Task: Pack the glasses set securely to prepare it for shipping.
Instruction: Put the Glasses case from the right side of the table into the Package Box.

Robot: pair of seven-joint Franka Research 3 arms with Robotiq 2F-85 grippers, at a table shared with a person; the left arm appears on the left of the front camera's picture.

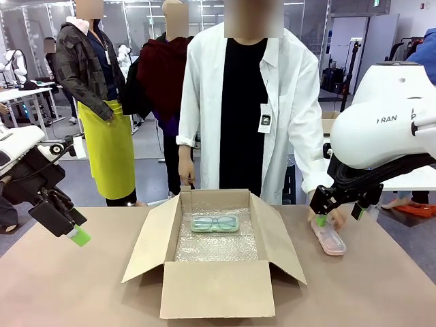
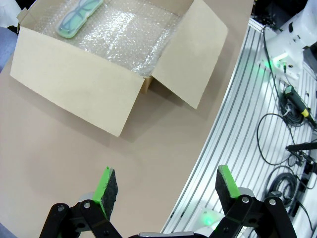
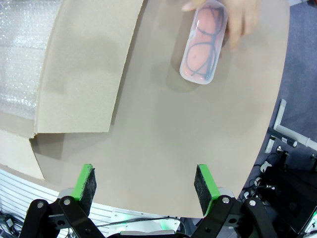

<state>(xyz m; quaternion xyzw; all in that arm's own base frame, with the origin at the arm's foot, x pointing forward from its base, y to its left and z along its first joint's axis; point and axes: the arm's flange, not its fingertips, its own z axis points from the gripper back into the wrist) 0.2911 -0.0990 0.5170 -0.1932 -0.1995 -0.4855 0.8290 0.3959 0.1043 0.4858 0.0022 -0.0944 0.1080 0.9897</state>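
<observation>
While both gape empty, pink case (image 3: 203, 49) lies beyond the jaws of right gripper (image 3: 144, 184), near the edge of tabletop (image 3: 163, 129); the view from left gripper (image 2: 165, 187) shows boxed mint case (image 2: 79, 17).

Front view, legible markings:

1. Right arm (image 1: 381, 129): the dark capital letters "FRAN" stand on the side of the white housing. The word breaks off where the housing curves away. To the right, on the same housing, a further dark letter resembling "P" stands clear of the picture's edge.
2. Badge (image 1: 265, 122): clipped to the front of the person's white lab coat (image 1: 204, 82). It carries a dark square mark on a pale ground. Its print is too small to read.
3. Dark plate (image 1: 375, 3): mounted high on the far wall, at the upper right. Pale characters stand on it but are too small to read.
</observation>
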